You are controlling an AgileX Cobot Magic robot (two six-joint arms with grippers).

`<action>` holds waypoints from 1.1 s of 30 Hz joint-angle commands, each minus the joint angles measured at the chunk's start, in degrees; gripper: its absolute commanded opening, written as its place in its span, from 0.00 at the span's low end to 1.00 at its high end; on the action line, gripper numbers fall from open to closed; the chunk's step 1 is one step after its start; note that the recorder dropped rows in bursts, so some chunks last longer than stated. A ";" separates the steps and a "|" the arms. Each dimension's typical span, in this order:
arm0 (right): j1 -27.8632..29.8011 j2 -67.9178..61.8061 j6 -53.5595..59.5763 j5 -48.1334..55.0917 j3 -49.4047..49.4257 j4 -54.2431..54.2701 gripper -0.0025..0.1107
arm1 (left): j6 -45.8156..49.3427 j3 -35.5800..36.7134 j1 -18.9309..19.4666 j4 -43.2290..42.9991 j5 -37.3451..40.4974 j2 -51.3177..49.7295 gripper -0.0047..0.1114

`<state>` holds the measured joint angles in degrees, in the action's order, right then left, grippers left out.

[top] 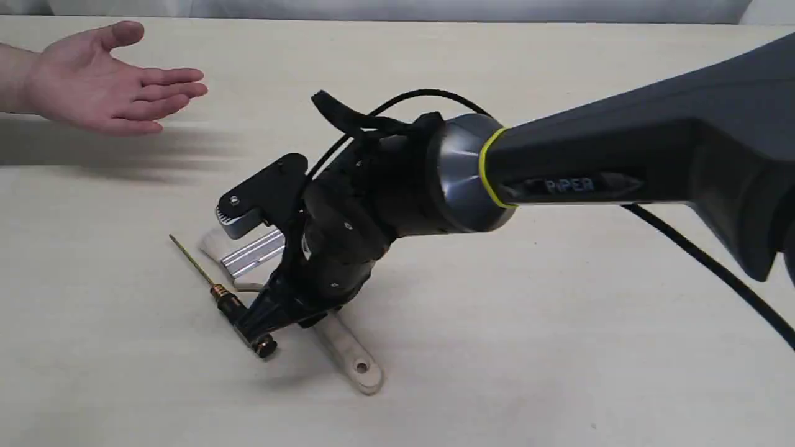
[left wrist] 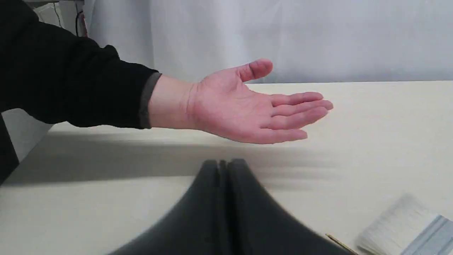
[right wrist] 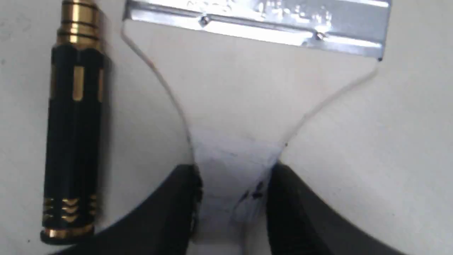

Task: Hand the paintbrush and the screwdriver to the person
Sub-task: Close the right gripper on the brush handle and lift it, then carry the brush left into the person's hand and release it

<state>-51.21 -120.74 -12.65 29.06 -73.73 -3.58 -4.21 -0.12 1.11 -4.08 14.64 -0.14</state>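
Observation:
The paintbrush (top: 354,363) lies flat on the table, silver band toward the person's side; in the right wrist view the paintbrush (right wrist: 247,88) narrows to its handle neck between my fingers. My right gripper (top: 279,316) (right wrist: 233,177) is down on that neck, both fingers touching its sides. The screwdriver (top: 227,301) (right wrist: 72,141) lies on the table right beside the brush, apart from it. The person's hand (top: 93,84) (left wrist: 240,106) hovers palm up at the far left. My left gripper (left wrist: 223,164) is shut and empty, well above the table short of the hand.
The pale table (top: 559,341) runs back to a white curtain. The right arm's black cable (top: 714,267) trails over the table on the right. The person's black sleeve (left wrist: 70,81) fills one side of the left wrist view, where pale bristles (left wrist: 396,226) show in a corner.

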 commanded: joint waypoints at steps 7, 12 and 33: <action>0.08 -1.83 -0.20 4.62 0.41 -0.86 0.10 | -0.12 0.12 -0.47 0.13 -0.34 0.14 0.04; 0.08 -1.69 -0.20 6.62 -2.08 -3.32 0.06 | -0.12 0.12 -0.47 0.13 -0.34 0.14 0.04; -0.02 13.39 2.69 1.09 -8.33 -1.79 0.06 | -0.12 0.12 -0.47 0.25 -0.31 0.14 0.04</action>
<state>-51.37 -108.69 -11.40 32.90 -81.82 -5.77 -4.21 -0.12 1.11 -4.08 14.64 -0.14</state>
